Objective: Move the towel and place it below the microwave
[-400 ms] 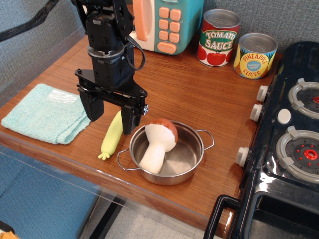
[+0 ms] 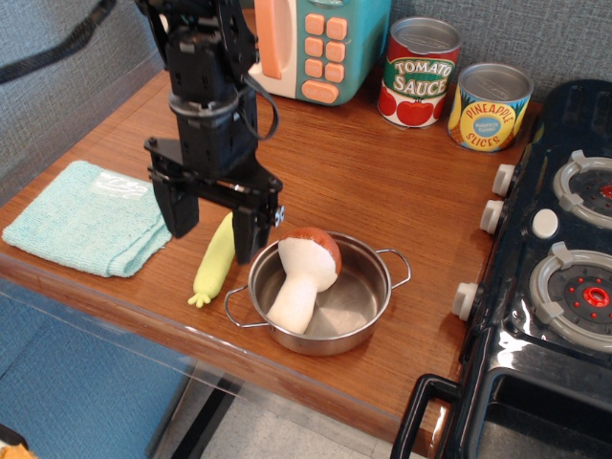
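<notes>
The towel (image 2: 86, 218), a folded light aqua terry cloth, lies flat at the left front of the wooden table. The microwave (image 2: 320, 43), teal with peach-orange buttons and handle, stands at the back, partly behind my arm. My gripper (image 2: 212, 224) is open and empty, fingers pointing down. It hangs just right of the towel, straddling the top of a yellow-green toy vegetable. Its left finger (image 2: 179, 210) is near the towel's right edge.
A yellow-green toy vegetable (image 2: 214, 260) lies between towel and steel pot (image 2: 359, 306), which holds a toy mushroom (image 2: 301, 273). A tomato sauce can (image 2: 418, 72) and pineapple can (image 2: 489, 106) stand at the back. A toy stove (image 2: 555, 268) fills the right side.
The gripper has not moved and stays open. The towel and other objects have not moved.
</notes>
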### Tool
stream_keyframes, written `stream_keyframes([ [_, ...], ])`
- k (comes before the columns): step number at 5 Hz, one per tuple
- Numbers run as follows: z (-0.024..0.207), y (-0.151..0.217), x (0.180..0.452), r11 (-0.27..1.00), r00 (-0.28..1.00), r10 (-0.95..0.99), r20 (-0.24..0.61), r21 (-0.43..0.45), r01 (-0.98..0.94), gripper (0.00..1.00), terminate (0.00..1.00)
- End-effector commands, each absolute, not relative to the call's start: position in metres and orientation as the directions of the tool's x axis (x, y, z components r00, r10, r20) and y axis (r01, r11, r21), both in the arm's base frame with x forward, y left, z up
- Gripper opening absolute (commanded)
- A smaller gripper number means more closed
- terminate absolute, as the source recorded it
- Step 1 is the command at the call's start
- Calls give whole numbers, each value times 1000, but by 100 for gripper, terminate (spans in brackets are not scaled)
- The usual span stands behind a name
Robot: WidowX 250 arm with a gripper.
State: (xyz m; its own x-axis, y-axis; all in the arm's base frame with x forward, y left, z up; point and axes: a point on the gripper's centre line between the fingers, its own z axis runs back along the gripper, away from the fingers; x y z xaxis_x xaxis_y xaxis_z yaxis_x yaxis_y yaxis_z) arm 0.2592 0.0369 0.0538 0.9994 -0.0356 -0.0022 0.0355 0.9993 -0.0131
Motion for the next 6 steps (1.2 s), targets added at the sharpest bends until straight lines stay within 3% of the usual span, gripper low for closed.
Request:
stream_keyframes([
  [1, 64, 103, 247, 995, 997, 68, 38, 74, -71, 100, 0],
  [2, 60, 144, 234, 988, 995, 88, 46, 121, -93, 100, 0],
  [3, 47, 176, 231, 989, 994, 98, 56, 107, -104, 100, 0],
  [6, 17, 180, 248, 994, 998, 15, 61, 106, -21, 100, 0],
])
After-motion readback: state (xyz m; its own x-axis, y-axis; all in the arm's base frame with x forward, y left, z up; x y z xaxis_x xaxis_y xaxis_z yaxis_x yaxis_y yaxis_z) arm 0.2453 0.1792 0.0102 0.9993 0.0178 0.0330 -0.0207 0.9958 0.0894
